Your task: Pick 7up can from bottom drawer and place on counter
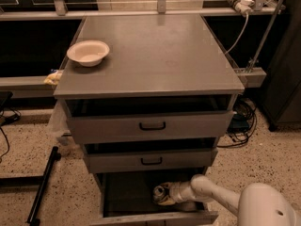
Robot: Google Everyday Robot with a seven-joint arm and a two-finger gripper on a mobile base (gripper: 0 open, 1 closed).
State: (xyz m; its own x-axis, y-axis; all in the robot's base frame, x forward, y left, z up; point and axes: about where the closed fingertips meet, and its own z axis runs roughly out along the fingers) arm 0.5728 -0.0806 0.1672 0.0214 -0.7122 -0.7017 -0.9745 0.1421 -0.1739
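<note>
Got the gripper [162, 197] down in the bottom drawer [125, 193], right against the 7up can [160, 190]; can't tell if gripping. Cream bowl [88, 52] way up-left, on the table [160, 51].

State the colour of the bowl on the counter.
Cream bowl, camera view; gripper is in the bottom drawer.

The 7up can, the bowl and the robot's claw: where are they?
7up can [159, 190]: camera view, its shiny top, inside the bottom drawer [127, 194].
cream bowl [88, 53]: camera view, its inner wall, on the counter [160, 51].
claw [165, 197]: camera view, its tip, beside the can.
</note>
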